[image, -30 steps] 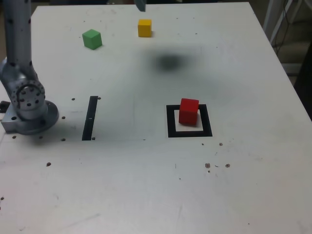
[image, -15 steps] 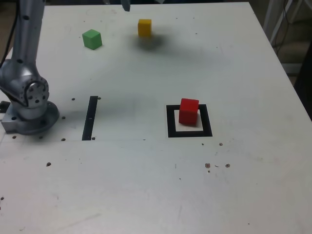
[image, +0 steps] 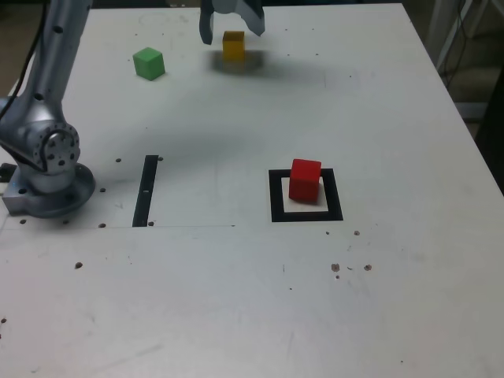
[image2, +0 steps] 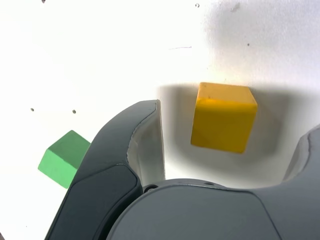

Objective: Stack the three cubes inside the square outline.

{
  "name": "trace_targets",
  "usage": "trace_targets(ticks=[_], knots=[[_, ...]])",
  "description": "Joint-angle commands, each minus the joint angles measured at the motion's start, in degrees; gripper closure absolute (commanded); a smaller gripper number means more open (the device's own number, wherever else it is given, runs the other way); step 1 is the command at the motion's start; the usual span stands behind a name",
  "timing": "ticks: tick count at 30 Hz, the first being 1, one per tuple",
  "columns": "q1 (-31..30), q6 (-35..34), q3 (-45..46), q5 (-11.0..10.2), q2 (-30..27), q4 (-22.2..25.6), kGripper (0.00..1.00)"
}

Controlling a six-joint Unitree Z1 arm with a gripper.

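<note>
At the table's far edge the gripper (image: 231,26) hangs with jaws spread wide around the yellow cube (image2: 223,117), gripping nothing; green cube (image: 148,63) sits nearby; red cube (image: 305,179) rests inside the square outline (image: 306,214).

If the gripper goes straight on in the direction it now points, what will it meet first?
Most likely the yellow cube: in the wrist view it sits between the open fingers of the gripper, apparently not touched. The green cube lies off to the side, outside that line.
</note>
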State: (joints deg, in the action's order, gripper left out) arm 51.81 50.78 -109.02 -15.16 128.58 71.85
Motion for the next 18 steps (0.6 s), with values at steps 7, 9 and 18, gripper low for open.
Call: trace_targets(ticks=[7,9,18], knots=[[0.4,1.1,-1.0,0.7,2.2,0.0,0.1],[0.4,1.5,-1.1,1.1,2.5,0.0,0.1],[0.6,2.6,-1.9,2.2,4.1,-0.2,0.17]])
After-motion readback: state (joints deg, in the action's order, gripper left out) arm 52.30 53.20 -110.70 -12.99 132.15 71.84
